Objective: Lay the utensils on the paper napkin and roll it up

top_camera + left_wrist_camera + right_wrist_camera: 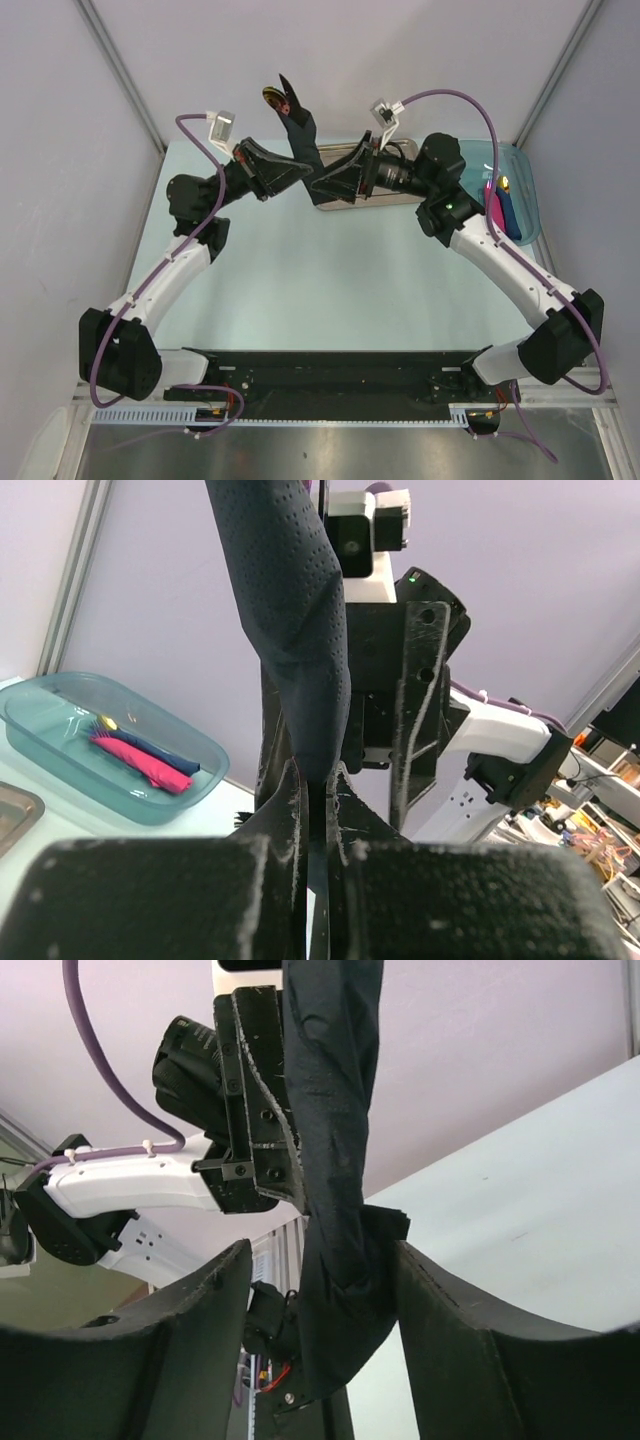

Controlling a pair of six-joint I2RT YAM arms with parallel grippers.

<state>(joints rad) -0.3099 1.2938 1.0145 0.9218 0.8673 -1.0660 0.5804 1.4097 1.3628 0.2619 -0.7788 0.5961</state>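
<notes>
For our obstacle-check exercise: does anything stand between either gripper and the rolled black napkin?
Nothing visible does. The left gripper is shut on the napkin roll, which is held up in the air. The right gripper stands open around the roll's lower part, with a gap showing on one side.

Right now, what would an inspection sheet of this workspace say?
Surface: pale table, no spills seen.
Job's things: paper napkin rolled and held off the table; utensils poke from its top end.
Clutter: steel tray behind the grippers; teal bin holding a pink roll and a dark blue roll.
Grippers: left gripper fingers shut on the napkin; right gripper fingers apart around it.
Cables: purple cables loop over both arms, snagging nothing.
Surroundings: grey walls.
</notes>
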